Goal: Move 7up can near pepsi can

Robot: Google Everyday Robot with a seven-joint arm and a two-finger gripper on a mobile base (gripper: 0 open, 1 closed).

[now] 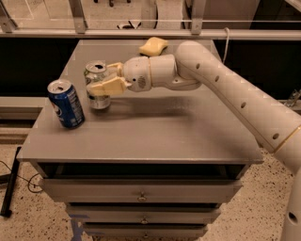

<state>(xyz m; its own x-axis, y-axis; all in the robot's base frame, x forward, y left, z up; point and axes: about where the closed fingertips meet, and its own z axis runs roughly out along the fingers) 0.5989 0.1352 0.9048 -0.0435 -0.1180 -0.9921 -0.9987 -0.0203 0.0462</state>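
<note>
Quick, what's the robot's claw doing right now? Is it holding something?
Claw: opening to release the 7up can, which is upright close beside the pepsi can, not touching it.

1. Dim, warm indoor light falls from above onto the grey bench (155, 136).
2. The gripper (106, 79), near the bench's far left corner, is opening around the 7up can (97, 92). The arm (235, 99) casts a soft, wide shadow across the bench's middle.
3. A pale glint marks the top of the pepsi can (66, 103) by the left edge.
4. The drawers (141, 193) under the front edge are plainly lit. The floor (117, 9) beyond the far edge is brighter.
</note>
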